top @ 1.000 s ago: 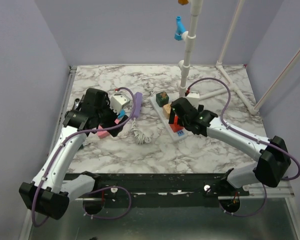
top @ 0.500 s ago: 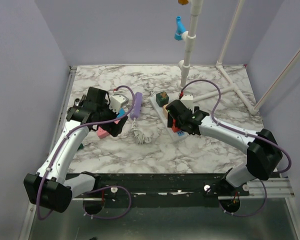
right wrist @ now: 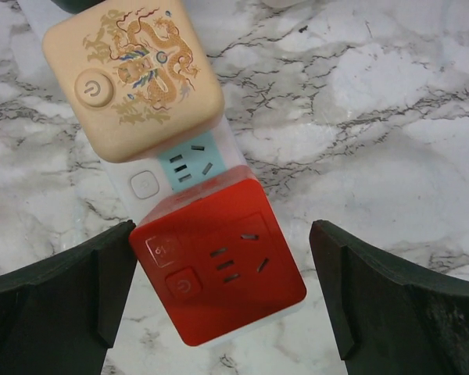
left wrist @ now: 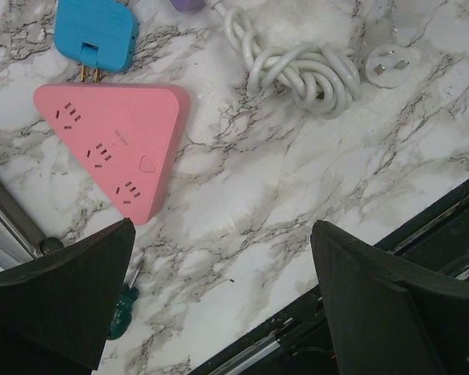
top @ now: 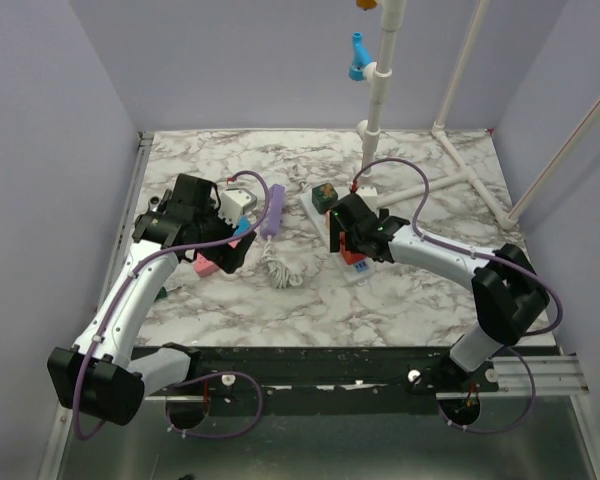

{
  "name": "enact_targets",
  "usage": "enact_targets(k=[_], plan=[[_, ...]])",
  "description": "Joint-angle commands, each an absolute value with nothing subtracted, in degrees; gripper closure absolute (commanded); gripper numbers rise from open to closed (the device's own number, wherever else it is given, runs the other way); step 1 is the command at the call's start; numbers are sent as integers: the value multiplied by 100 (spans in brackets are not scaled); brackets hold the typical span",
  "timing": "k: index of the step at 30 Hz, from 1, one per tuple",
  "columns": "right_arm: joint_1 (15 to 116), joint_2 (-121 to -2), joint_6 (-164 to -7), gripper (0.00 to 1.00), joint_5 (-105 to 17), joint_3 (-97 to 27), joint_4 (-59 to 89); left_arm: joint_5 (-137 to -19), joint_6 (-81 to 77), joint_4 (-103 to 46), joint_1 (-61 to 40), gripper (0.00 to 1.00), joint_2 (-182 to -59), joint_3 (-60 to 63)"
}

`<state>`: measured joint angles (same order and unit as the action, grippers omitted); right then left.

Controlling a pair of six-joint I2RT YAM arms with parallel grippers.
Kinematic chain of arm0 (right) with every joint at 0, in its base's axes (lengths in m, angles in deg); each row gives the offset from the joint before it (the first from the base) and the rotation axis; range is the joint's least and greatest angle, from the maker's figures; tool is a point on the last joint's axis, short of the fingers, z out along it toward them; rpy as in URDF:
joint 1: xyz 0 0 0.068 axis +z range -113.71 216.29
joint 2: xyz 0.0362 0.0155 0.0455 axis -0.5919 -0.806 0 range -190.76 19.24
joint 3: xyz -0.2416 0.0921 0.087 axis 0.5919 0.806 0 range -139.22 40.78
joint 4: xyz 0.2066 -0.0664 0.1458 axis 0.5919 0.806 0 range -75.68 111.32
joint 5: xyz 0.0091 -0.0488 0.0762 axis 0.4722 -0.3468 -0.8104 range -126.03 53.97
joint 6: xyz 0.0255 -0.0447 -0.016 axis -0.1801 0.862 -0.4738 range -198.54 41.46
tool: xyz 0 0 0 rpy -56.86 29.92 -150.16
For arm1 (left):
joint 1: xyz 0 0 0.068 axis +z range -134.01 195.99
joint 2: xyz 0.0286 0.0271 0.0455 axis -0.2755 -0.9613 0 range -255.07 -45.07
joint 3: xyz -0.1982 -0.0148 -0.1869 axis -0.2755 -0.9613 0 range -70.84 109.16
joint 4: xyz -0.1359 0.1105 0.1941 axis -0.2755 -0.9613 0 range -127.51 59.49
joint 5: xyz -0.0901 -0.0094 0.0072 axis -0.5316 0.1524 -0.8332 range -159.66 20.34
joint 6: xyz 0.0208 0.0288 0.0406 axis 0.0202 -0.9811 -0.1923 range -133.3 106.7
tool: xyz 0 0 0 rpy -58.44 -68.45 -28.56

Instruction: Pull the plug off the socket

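A: Where is the socket (right wrist: 189, 166)?
B: Flat on the marble-print table (top: 430, 300), right of centre, running away from the arms at a slant. It's a long white plastic strip. One teal outlet and a white button show on it.
A: And the plug?
B: The red plug (right wrist: 219, 305) is seated at the strip's near end. It's a glossy cube with rounded corners, a five-hole face and two buttons.
A: Right gripper (right wrist: 221, 258)?
B: Spread wide above the red plug, one finger on each side. I can't tell if the pads touch it. It isn't clenched.
A: Anything crowding it?
B: The beige plug (right wrist: 133, 74) sits just behind, one outlet away. It has a dragon print and a round power button. A green plug (top: 325, 197) is at the far end. The sides the fingers face are free. The white pipe stand (top: 378, 90) rises behind the strip.
A: Left gripper (left wrist: 221, 258)?
B: Released and holding nothing, above bare marble just beside a pink strip (left wrist: 117, 144), a triangular one with rounded corners. A blue adapter (left wrist: 96, 35) touches the strip's far edge. A coiled white cord (left wrist: 297, 70) with a flat round plug (left wrist: 391, 66) lies to the right, and a green screwdriver (left wrist: 122, 308) is near the left finger.
A: Other clutter?
B: A purple bar (top: 272, 210) and a white cube (top: 238, 205), left of the socket.
A: Change from a second ago?
B: The right gripper has moved slightly left and come down lower over the red plug, and its elbow has swung in. The left arm shifted slightly, then held. The red plug is still plugged in.
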<state>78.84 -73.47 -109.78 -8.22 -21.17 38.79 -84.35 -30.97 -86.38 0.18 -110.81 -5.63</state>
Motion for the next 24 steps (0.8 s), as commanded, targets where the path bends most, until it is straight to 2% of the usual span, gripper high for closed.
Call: enact_targets(k=[1,9,14,21,24], plan=[[7834,-7537,-10771,0,-1381,-2081,3489,-8548,-3052,-8597,52,2,-10963,-590],[7846,-7514,-10930,32,-2070,-2014,3542,-8416,-2820,-8535,52,1,-10840,-612],[7844,-7557,-10995,45,-1962,-1863,3801,-8424,-2798,-8482,52,2,-10775,-679],[7852,-7490,-11369,93,-2786,-2218,3887,-8555,-2462,-8339,153,2,-10652,-681],[7850,-7188,-11745,95,-3224,-2610,3945,-8828,-2083,-8342,335,2,-10722,-524]])
